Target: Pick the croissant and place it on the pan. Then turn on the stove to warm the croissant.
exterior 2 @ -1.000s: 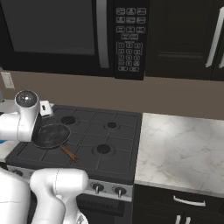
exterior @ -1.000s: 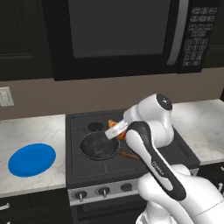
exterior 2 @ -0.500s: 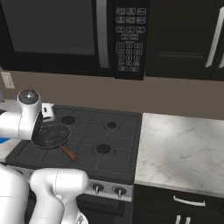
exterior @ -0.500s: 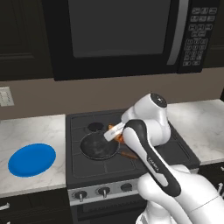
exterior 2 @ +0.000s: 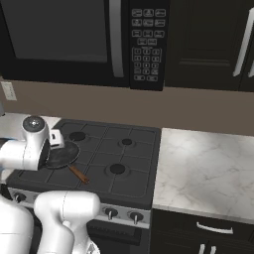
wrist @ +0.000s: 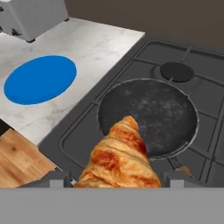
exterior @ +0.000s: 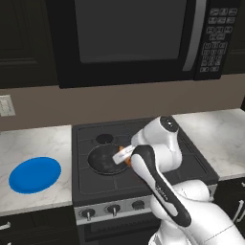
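Croissant [wrist: 120, 159], golden-orange with ridged, browned segments, held between the fingers of the tool [wrist: 118, 179] above the near rim of the pan [wrist: 148, 116] on the stove [exterior 2: 106, 158]. Release at this position risks the pastry catching the rim and tipping onto the grate, since it hangs over the pan's edge, not its centre.

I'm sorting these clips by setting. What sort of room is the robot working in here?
A home kitchen, rendered rather than real. A black gas stove with a dark pan on a burner sits between marble counters, with a black microwave mounted above it among dark cabinets.
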Robot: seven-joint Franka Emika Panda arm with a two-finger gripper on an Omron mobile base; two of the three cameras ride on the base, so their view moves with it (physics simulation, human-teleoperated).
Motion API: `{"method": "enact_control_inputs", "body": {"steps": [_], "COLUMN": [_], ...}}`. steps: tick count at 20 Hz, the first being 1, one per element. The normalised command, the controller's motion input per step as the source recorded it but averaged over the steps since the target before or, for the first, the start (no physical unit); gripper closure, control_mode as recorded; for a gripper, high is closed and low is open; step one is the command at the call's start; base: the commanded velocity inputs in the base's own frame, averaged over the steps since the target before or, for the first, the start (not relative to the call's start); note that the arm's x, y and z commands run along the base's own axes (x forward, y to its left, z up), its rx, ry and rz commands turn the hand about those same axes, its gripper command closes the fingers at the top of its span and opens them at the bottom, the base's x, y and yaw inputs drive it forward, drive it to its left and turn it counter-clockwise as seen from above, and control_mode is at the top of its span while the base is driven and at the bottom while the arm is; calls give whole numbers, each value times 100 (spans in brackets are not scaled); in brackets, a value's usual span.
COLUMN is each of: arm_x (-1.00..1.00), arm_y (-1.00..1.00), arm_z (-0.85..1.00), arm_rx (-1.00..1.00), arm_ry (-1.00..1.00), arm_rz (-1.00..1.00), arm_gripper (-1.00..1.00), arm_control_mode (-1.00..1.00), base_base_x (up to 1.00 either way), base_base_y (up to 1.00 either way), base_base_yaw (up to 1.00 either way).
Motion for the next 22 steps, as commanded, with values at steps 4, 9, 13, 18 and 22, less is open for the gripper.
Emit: {"method": "enact_control_inputs", "body": {"steps": [4, 9, 13, 18, 22], "arm_x": [20, 32, 46, 46, 35], "arm_y": [-1, 0, 0, 0, 0], "arm_z": [-31, -14, -5, -6, -8], "arm_rx": [0, 0, 0, 0, 0], "arm_ry": [1, 6, 6, 5, 9], "arm_rz": [-6, -6, -6, -6, -6], "arm_gripper": [100, 100, 100, 100, 100], "arm_control_mode": [-100, -100, -100, -100, -100], "base_base_x": [0, 0, 0, 0, 0], "base_base_y": [0, 0, 0, 0, 0], "base_base_yaw": [0, 0, 0, 0, 0]}}
